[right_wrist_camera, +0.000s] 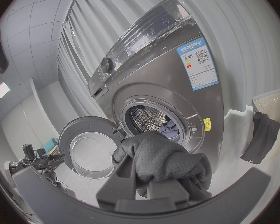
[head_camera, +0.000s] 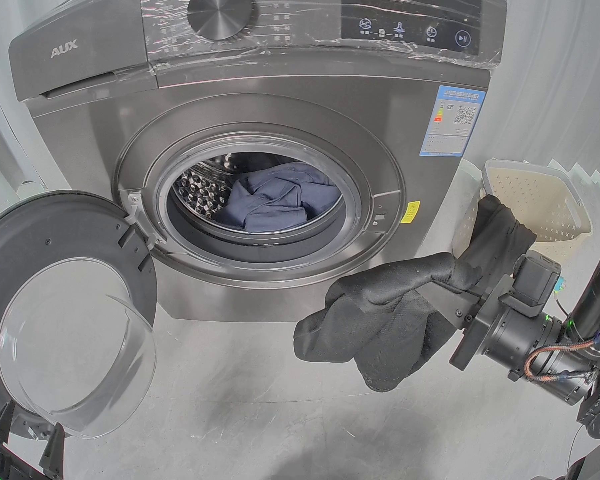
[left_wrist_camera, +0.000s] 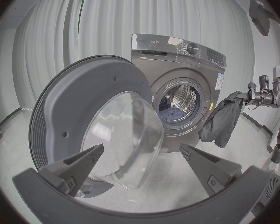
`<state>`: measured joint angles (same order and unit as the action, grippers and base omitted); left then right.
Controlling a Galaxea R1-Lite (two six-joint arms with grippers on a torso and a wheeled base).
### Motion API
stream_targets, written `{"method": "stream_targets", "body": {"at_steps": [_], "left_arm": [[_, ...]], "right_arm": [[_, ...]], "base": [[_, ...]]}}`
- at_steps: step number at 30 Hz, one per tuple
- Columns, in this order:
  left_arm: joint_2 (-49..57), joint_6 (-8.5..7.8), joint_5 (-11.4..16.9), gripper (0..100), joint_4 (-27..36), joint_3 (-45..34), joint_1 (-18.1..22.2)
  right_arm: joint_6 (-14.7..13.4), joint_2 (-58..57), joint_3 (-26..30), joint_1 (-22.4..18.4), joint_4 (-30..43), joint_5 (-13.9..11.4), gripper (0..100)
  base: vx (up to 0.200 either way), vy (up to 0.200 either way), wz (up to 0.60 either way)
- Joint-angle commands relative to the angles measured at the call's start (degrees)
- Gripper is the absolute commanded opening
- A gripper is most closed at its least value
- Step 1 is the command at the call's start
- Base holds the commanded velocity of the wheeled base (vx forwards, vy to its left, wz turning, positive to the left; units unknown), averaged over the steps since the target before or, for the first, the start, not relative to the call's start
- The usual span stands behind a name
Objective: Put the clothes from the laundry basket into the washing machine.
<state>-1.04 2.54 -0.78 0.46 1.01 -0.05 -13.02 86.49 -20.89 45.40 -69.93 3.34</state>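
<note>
The washing machine (head_camera: 247, 101) stands with its round door (head_camera: 60, 301) swung open to the left. Blue clothes (head_camera: 280, 198) lie inside the drum (left_wrist_camera: 177, 101). My right gripper (head_camera: 447, 298) is shut on a black garment (head_camera: 380, 315), held low in front of the machine, right of the opening. The garment (right_wrist_camera: 158, 156) bunches over the fingers (right_wrist_camera: 123, 181) and hangs down (left_wrist_camera: 222, 122). Another black garment hangs over the rim of the white laundry basket (head_camera: 547, 201). My left gripper (head_camera: 23, 441) is open, low by the open door (left_wrist_camera: 84, 109), with nothing between its fingers (left_wrist_camera: 81, 162).
The basket (right_wrist_camera: 273, 105) stands on the floor right of the machine, against the pleated curtain (left_wrist_camera: 99, 22). Bare grey floor (head_camera: 247, 401) lies in front of the machine.
</note>
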Motion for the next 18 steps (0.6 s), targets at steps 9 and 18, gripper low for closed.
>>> {"method": "stream_targets", "body": {"at_steps": [9,18], "left_arm": [[1.04,-0.16,-0.10,100,-0.02,-0.84,0.14],[1.04,-2.36,-0.10,100,-0.11,-1.01,0.31]], "right_arm": [[-0.52,2.63,0.68,-0.40,-0.04,0.09,0],[-0.25,6.85,0.15,3.82,-3.64,0.00,0]], "base": [[0.000,0.000,0.00],[0.000,0.000,0.00]]}}
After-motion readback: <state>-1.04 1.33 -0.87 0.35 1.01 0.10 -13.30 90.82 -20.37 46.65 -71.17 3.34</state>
